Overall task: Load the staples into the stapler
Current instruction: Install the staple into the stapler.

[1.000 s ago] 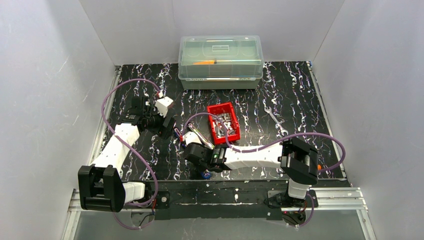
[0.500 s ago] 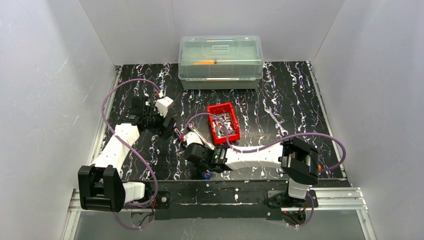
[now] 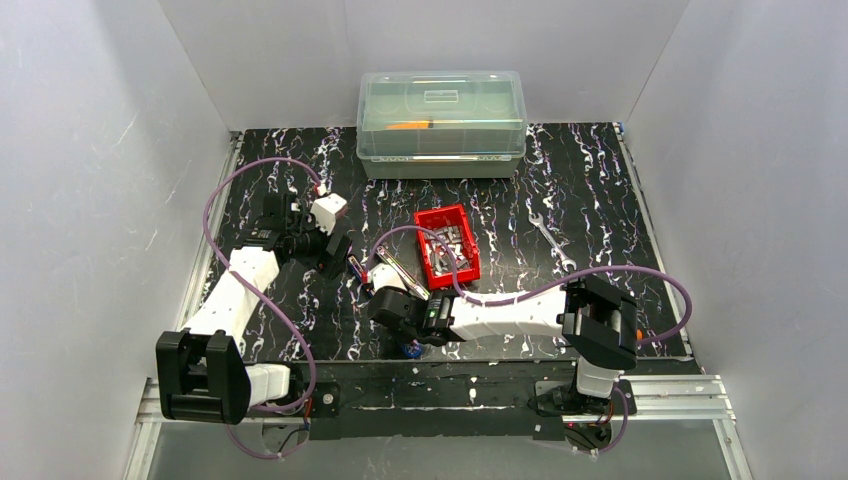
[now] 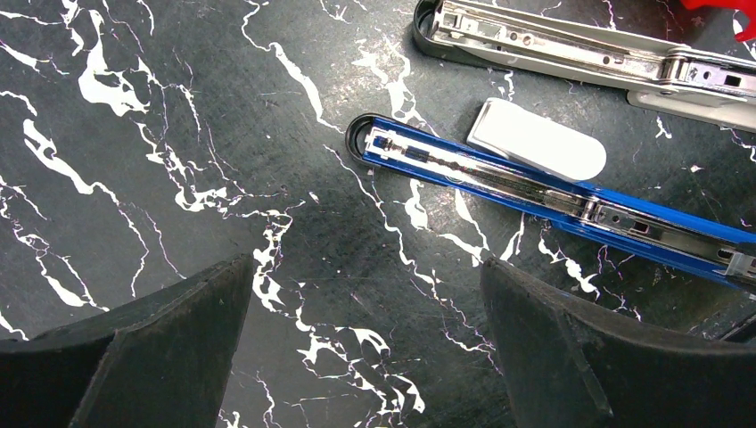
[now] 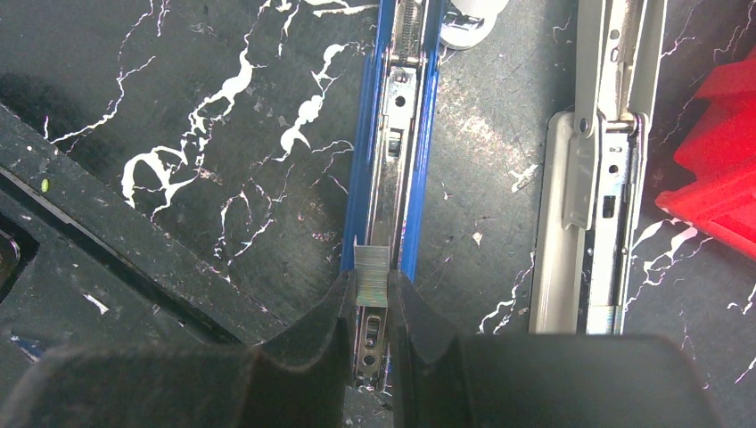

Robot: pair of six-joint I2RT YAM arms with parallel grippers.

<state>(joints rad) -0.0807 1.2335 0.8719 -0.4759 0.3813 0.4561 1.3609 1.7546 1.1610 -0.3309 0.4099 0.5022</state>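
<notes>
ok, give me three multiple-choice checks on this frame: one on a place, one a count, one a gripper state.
1. Where does the wrench lie relative to the red bin?
A) inside it
B) to its left
C) to its right

2. How many opened staplers show in the right wrist view?
A) one
B) two
C) three

3. What is the right gripper doing?
A) shut on a staple strip
B) open and empty
C) shut on the wrench

Answers:
1 C: the top view shows the wrench to the right of the bin, apart from it.
2 B: the blue stapler and the grey stapler lie side by side.
3 A: its fingers pinch the strip over the blue stapler's channel.
</notes>
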